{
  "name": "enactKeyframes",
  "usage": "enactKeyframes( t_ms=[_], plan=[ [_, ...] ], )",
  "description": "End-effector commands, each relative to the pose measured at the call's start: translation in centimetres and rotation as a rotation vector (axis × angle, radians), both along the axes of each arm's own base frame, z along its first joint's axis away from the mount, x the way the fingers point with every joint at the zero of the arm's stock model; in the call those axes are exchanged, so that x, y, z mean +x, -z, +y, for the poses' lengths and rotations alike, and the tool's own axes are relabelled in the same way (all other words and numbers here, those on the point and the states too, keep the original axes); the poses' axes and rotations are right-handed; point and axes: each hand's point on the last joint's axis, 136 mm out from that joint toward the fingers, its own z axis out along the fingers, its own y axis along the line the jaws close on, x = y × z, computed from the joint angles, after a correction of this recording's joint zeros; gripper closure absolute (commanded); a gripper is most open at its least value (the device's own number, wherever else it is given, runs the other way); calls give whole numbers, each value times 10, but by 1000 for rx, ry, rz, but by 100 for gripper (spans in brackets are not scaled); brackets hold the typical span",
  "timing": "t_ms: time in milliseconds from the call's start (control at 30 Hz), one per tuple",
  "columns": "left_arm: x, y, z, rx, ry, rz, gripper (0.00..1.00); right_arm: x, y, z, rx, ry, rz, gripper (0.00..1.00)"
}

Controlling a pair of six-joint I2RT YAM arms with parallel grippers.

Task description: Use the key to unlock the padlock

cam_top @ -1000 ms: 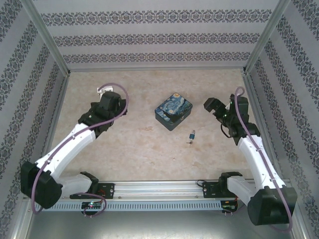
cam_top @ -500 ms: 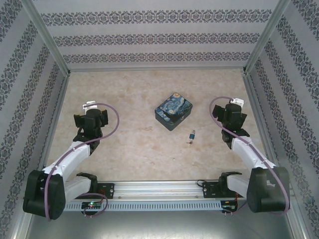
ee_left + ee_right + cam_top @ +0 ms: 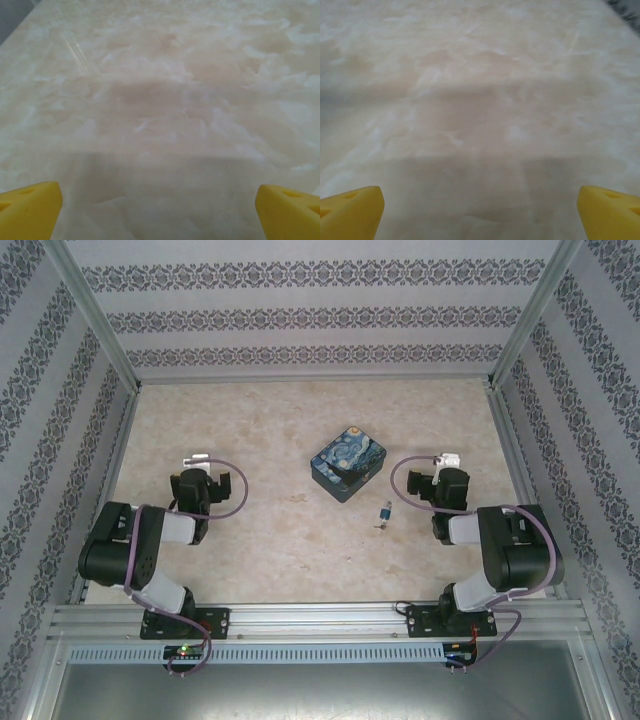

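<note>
The padlock (image 3: 385,511), tiny, silvery with a bluish part, lies on the marbled table (image 3: 290,540) between the painted box and my right arm. A thin grey bit at its near end looks like the key (image 3: 379,525); I cannot tell whether it sits in the lock. My left gripper (image 3: 200,488) is folded back at the left, far from the padlock. Its yellow fingertips (image 3: 30,207) stand wide apart over bare table, so it is open (image 3: 160,215). My right gripper (image 3: 438,487) sits just right of the padlock. It is also open (image 3: 480,215), yellow fingertips (image 3: 352,210) wide apart, nothing between them.
A dark box with a blue-yellow Starry Night print (image 3: 347,462) stands at the table's middle, just up-left of the padlock. Patterned walls close in the table on three sides. Purple cables (image 3: 235,490) loop beside each wrist.
Both arms have pulled back and folded down toward their bases, the grippers sinking close to the table. The padlock and the box have not moved.
</note>
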Motion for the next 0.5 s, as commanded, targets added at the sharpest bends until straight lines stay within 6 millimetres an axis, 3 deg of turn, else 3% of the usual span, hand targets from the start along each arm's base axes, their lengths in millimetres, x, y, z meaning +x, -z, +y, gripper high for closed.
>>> enactKeyframes(
  t_ms=[0,467],
  plan=[
    [20,-30,-3,-51,49,-146,1,26,-50,11,41,-104,-198,2],
    [20,-28,-3,-58,47,-112,1,26,-48,13,-14,-83,-160,2]
  ],
)
